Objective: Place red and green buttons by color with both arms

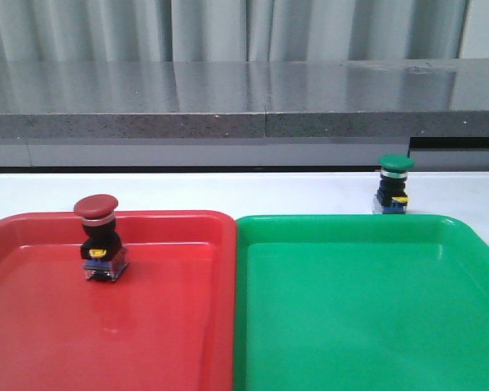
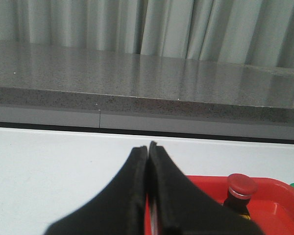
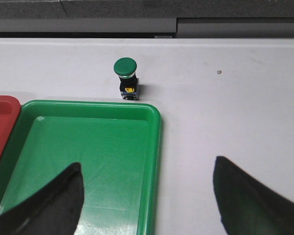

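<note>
The red button (image 1: 99,237) stands upright inside the red tray (image 1: 163,326), near its far left part; it also shows in the left wrist view (image 2: 241,188). The green button (image 1: 394,184) stands upright on the white table just beyond the green tray (image 1: 367,309); it also shows in the right wrist view (image 3: 126,77). My left gripper (image 2: 148,146) is shut and empty, above the red tray's left edge. My right gripper (image 3: 147,169) is open and empty, above the green tray's right rim (image 3: 154,161), short of the green button. Neither arm shows in the front view.
A grey stone ledge (image 1: 244,106) runs along the back of the white table (image 1: 228,191), with curtains behind it. The two trays lie side by side, touching, at the table's front.
</note>
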`<state>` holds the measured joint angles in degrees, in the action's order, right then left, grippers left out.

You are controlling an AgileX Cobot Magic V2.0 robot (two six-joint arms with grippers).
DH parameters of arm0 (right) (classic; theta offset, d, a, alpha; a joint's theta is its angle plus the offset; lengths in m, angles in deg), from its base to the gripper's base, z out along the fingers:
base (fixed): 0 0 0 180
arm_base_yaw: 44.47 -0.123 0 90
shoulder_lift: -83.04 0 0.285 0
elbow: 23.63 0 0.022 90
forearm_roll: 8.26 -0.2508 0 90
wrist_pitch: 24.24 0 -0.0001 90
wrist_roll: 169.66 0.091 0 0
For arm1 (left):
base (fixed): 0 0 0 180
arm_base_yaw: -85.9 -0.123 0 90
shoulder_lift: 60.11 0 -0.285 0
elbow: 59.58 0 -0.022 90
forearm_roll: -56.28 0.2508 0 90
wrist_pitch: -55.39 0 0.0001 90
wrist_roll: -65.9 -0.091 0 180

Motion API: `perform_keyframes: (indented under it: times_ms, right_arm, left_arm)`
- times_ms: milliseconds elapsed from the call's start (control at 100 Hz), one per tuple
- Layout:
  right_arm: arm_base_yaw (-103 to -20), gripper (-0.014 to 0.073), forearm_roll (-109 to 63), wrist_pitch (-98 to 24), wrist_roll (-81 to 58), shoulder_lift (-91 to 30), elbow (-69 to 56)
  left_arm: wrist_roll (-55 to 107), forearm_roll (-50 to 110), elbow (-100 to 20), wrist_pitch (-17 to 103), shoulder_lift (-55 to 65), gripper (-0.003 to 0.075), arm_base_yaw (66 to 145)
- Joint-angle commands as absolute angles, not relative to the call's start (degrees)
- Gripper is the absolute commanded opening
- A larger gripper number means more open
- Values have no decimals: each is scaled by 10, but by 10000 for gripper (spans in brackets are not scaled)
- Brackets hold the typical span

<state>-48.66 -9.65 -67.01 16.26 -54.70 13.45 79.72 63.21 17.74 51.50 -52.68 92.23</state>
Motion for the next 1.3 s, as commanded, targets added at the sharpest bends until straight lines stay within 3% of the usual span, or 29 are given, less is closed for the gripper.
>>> perform_keyframes:
  times_ms: [0, 240, 850, 1290]
  right_arm:
    - [-488, 589, -91, -637, 160, -538, 111]
    - [-495, 589, -93, -643, 144, -441, 64]
    - [-531, 589, -104, -643, 144, -41, -201]
    - [-531, 589, -90, -641, 144, 131, -319]
  left_arm:
    - [800, 632, 201, 560, -543, -19, 920]
    - [800, 632, 201, 560, -543, -19, 920]
    - [800, 632, 201, 560, -543, -19, 920]
    - [800, 632, 201, 560, -543, -19, 920]
